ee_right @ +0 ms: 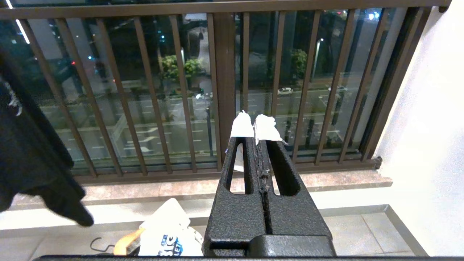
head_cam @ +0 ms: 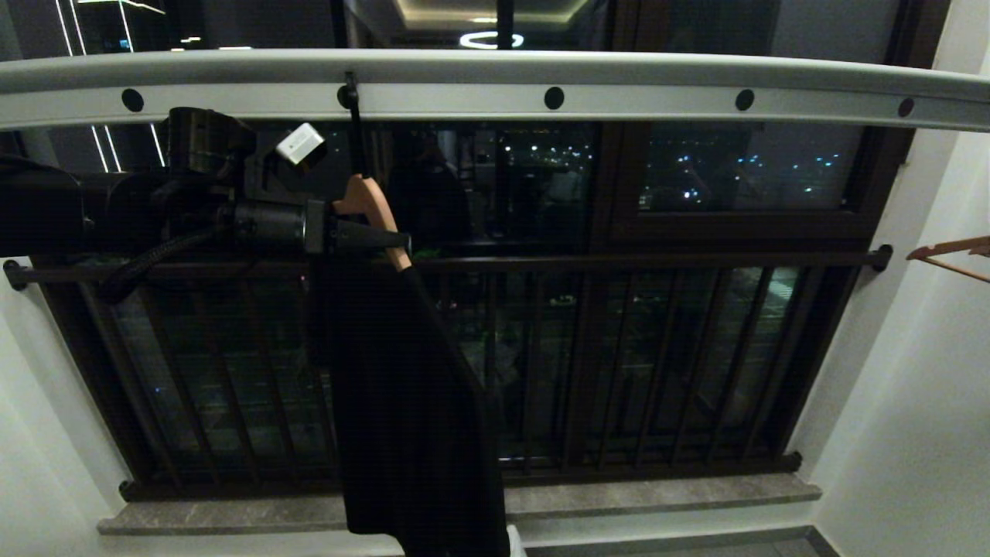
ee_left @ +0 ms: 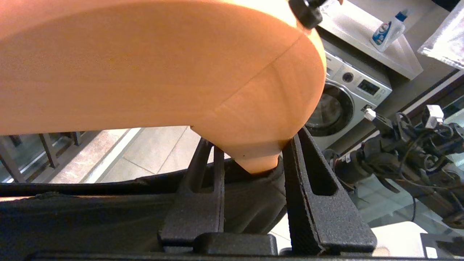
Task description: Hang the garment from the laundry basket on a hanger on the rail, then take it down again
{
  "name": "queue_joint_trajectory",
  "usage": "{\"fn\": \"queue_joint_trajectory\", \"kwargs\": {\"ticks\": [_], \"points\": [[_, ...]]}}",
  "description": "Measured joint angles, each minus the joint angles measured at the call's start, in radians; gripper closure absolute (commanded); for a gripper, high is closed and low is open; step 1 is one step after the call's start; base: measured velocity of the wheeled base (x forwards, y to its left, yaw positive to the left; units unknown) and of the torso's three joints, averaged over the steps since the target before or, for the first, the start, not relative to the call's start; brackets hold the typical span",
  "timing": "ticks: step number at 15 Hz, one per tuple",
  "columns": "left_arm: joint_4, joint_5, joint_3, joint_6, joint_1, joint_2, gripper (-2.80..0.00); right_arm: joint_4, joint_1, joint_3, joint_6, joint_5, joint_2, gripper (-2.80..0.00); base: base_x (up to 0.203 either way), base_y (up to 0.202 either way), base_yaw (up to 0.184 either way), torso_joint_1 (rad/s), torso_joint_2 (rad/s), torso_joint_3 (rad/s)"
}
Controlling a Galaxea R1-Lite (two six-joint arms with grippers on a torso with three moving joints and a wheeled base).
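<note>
Left pincer (head_cam: 390, 240) clamped on wooden hanger (head_cam: 371, 205), hooked into rail (head_cam: 619, 97); black garment (head_cam: 402, 402) draped below. Right pincer (ee_right: 255, 127) pressed together, empty.

Head camera faces the rail (head_cam: 495, 85); wrist cameras share the window bars (ee_right: 224, 90).

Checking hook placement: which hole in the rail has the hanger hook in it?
The second visible hole from the left on the rail; the hanger hangs below it, held by the left gripper. The other holes are empty.

A dark window (head_cam: 742, 166) with brown vertical metal guard bars (ee_right: 152, 98) shows night city lights. White plastered walls (head_cam: 913, 433) flank a grey stone sill (head_cam: 657, 495). A silver front-loading washing machine (ee_left: 344, 105) stands on pale floor tiles (ee_left: 152, 148)
</note>
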Motion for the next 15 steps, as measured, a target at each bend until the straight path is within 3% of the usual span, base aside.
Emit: {"fn": "queue_joint_trajectory", "kwargs": {"ticks": [15], "points": [[-0.005, -0.004, -0.053, 0.009, 0.049, 0.075, 0.00, 0.000, 0.000, 0.000, 0.000, 0.000, 0.000, 0.00, 0.000, 0.000, 0.000, 0.000, 0.00, 0.000]]}}
